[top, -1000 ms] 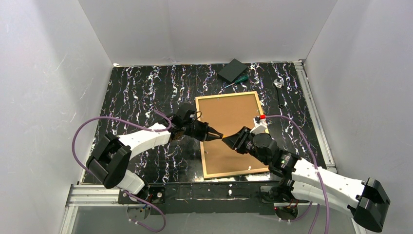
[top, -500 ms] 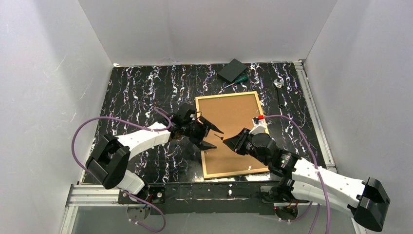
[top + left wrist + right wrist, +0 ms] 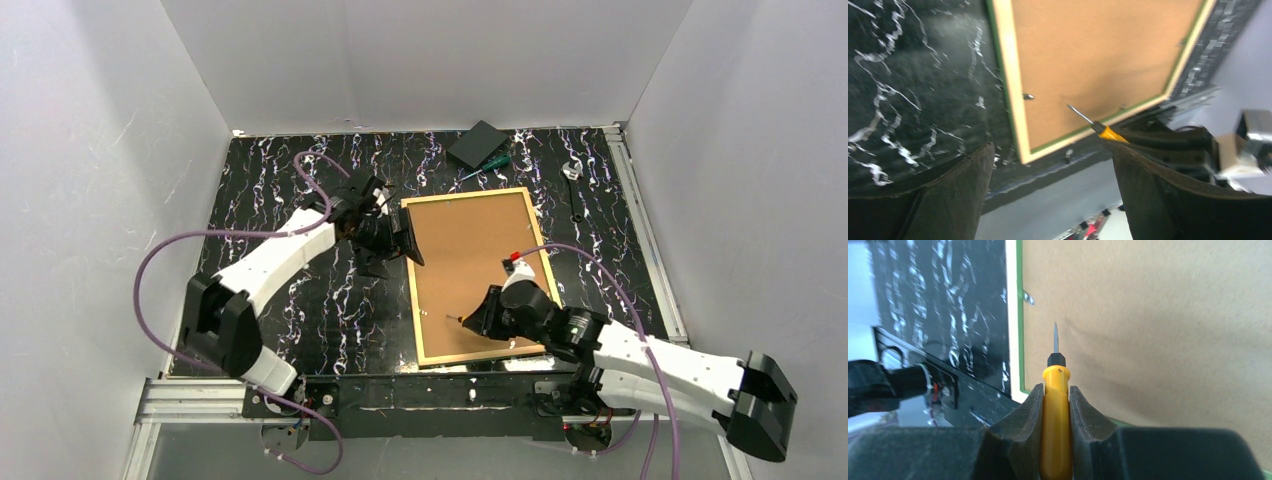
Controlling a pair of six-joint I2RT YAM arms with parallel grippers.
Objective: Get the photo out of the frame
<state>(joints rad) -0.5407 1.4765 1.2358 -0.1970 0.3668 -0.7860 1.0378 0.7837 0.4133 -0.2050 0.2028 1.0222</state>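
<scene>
The frame [image 3: 412,300] lies face down on the black marbled table, its light wood back edge [image 3: 1009,75] and green inner rim [image 3: 1019,315] showing. A plain brown backing board [image 3: 480,250] fills it, so the photo is hidden. My right gripper [image 3: 478,316] hovers over the frame's near left part, shut on a yellow-handled screwdriver [image 3: 1055,410]. Its blade points at the board near a small metal tab [image 3: 1028,297]. My left gripper [image 3: 392,250] stands open and empty beside the frame's far left edge, and sees the same screwdriver [image 3: 1098,129] across the board.
A black block [image 3: 478,143] and a green-handled screwdriver [image 3: 488,165] lie behind the frame. An adjustable wrench with a dark handle lies at the right. White walls close in three sides, with a metal rail [image 3: 640,230] along the right.
My left gripper opened, let go of the screwdriver and drew back toward the frame's far left. My right gripper closed on the screwdriver and carried it toward the frame's near left.
</scene>
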